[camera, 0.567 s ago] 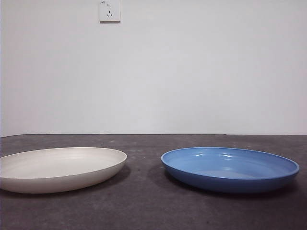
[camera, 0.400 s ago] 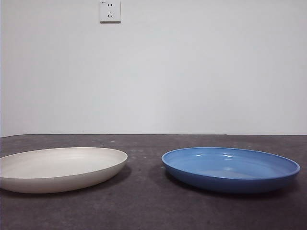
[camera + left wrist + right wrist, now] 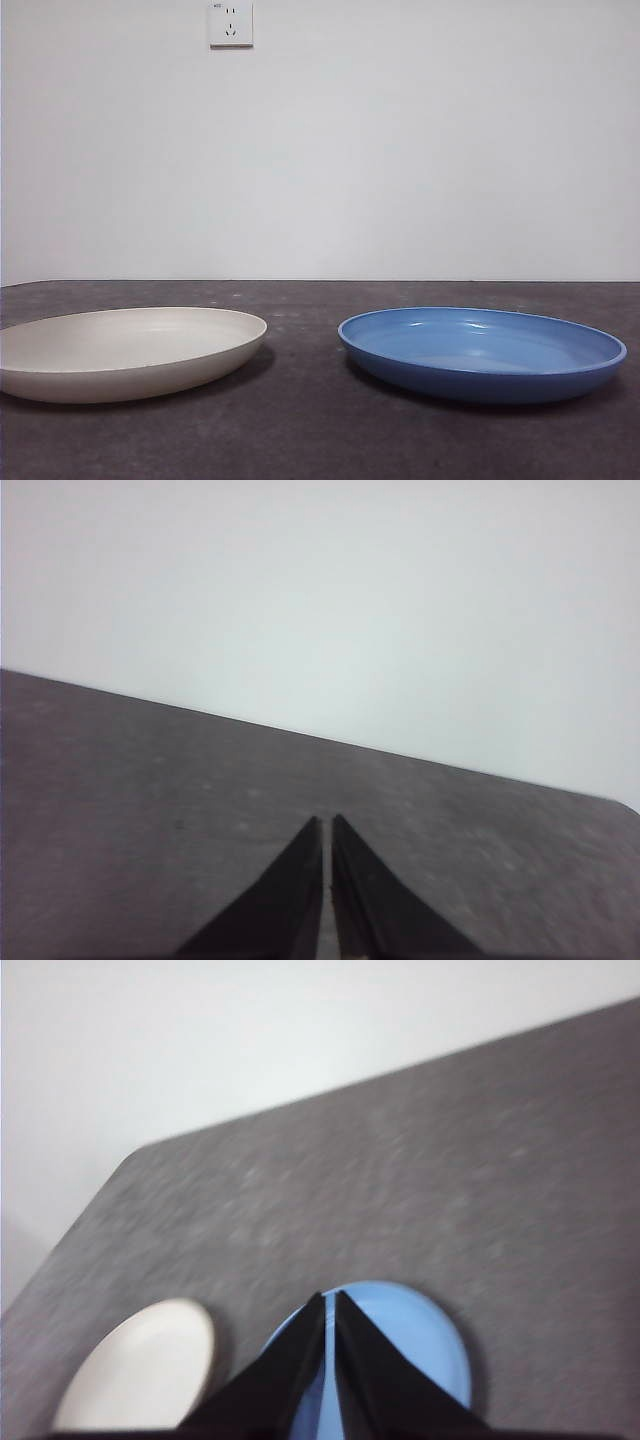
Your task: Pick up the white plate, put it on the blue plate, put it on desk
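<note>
My right gripper hangs high over the blue plate, jaws pressed together and holding nothing. My left gripper is likewise closed and empty, above bare desk. In the front view the white plate sits lower left and the blue plate lower right, apart.

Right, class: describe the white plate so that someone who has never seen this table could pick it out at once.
Start at the dark speckled desk in front of the pale wall, seen from the front camera. Two wide, shallow plates lie side by side on it, apart from each other; take the one below the wall socket. The white plate is matte cream-white, while its neighbour, the blue plate, is glossy.
</note>
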Robot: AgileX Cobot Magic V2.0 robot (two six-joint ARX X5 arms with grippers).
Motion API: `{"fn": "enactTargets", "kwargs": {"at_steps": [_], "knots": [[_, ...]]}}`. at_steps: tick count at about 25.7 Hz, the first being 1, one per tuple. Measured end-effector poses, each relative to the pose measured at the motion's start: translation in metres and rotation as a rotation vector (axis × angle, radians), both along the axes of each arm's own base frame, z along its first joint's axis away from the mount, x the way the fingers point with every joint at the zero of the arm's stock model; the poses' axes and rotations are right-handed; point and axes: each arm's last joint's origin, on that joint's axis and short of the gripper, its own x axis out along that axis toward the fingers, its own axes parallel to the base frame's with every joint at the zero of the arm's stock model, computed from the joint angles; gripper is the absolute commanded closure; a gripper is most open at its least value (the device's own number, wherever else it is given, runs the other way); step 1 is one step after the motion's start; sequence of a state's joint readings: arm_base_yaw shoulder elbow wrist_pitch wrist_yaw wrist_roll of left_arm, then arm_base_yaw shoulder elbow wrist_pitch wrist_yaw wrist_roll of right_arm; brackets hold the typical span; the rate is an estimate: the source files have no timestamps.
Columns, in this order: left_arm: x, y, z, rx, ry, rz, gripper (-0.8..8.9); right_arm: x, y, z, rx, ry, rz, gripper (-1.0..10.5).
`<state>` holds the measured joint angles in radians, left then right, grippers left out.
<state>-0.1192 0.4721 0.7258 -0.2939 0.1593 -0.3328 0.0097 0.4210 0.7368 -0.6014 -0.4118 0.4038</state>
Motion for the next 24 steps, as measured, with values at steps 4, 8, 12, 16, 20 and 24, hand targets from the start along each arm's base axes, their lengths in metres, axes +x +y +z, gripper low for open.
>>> {"fn": "enactTargets", "kwargs": {"at_steps": [4, 8, 12, 16, 20, 24], "knots": [[0.003, -0.01, 0.016, 0.015, 0.025, -0.114, 7.97, 0.005, 0.006, 0.012, 0.01, 0.013, 0.104, 9.4], [0.003, -0.023, 0.017, 0.06, 0.068, -0.243, 7.97, 0.006, 0.015, 0.02, 0.006, 0.005, 0.201, 9.4], [0.001, -0.034, 0.013, 0.104, 0.104, -0.386, 7.95, 0.004, 0.021, 0.02, -0.012, 0.011, 0.323, 9.4], [-0.003, -0.038, 0.006, 0.142, 0.165, -0.514, 7.94, 0.003, 0.024, 0.014, -0.044, 0.044, 0.425, 9.4], [-0.006, -0.038, -0.001, 0.181, 0.222, -0.535, 7.8, 0.002, 0.024, 0.012, -0.089, 0.039, 0.445, 9.4], [-0.007, -0.037, -0.003, 0.207, 0.235, -0.541, 6.86, 0.002, 0.024, 0.012, -0.11, 0.023, 0.453, 9.4]]}}
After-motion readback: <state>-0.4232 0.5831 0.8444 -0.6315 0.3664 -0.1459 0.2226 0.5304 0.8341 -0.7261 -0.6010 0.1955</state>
